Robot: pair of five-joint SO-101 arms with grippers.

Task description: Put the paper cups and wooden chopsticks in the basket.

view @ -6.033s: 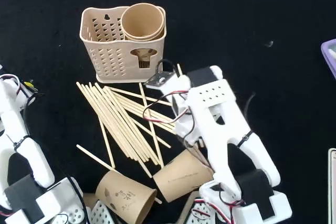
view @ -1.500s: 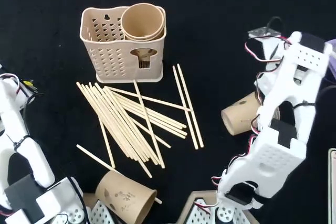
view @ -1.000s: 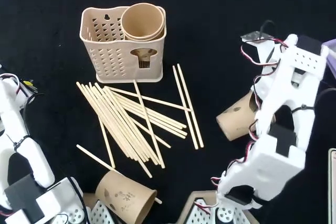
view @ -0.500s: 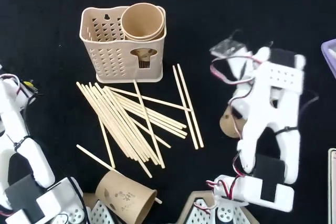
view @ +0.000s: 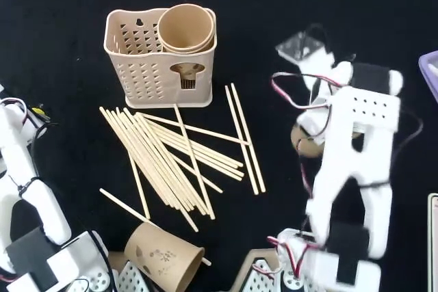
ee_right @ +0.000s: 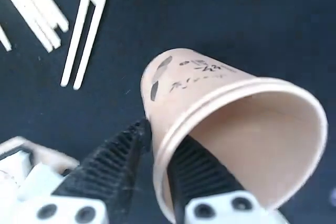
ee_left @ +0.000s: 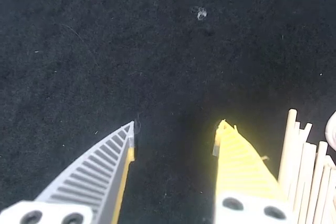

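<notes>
The beige basket [view: 137, 66] stands at the back left with nested paper cups [view: 186, 27] in its right end. My right gripper [ee_right: 157, 153] is shut on the rim of a paper cup [ee_right: 210, 103], one finger inside and one outside. From above, that cup [view: 306, 144] hangs right of centre, mostly hidden under the right arm [view: 356, 135]. Wooden chopsticks [view: 168, 155] lie fanned in front of the basket, with a separate pair [view: 243, 135] beside them. Another paper cup [view: 163, 256] lies on its side at the front. My left gripper [ee_left: 176, 129] is open over bare cloth, chopstick ends [ee_left: 307, 166] beside it.
The left arm [view: 27, 196] is folded at the front left corner. A purple object [view: 430, 70] sits at the right edge. Black cloth [view: 274, 39] covers the table, with free room between the basket and the right arm.
The right arm picked the cup up from the front of the table. Over the last second it swung from the right side toward the middle with it. The left arm stayed still.
</notes>
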